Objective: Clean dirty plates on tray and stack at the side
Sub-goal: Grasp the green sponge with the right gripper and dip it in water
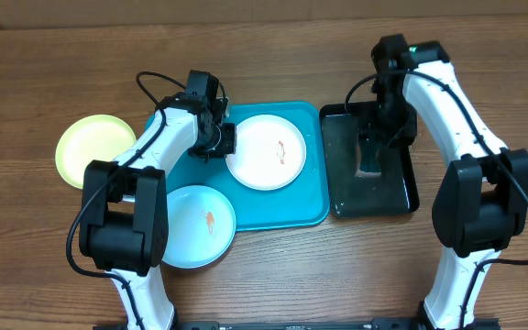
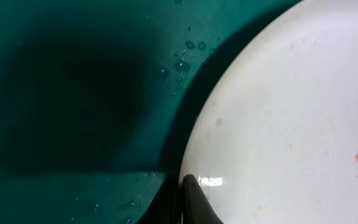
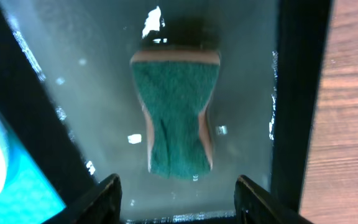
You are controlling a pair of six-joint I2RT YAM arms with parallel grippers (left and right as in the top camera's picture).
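The turquoise tray (image 1: pixel 302 206) lies mid-table. The white plate (image 1: pixel 266 151) lies on it with an orange smear; it also shows in the left wrist view (image 2: pixel 291 124). The light blue plate (image 1: pixel 200 225), also smeared, covers the tray's front left corner and overhangs onto the table. The pale yellow-green plate (image 1: pixel 94 147) lies on the table left of the tray. My left gripper (image 1: pixel 220 137) is shut on the white plate's left rim (image 2: pixel 191 196). My right gripper (image 1: pixel 372 147) is open above a green sponge (image 3: pixel 176 118), which lies in a black tray.
The glossy black tray (image 1: pixel 397 192), wet inside, stands right of the turquoise tray and touches its edge. Bare wooden table lies around both trays. Water drops sit on the turquoise tray floor (image 2: pixel 73 93).
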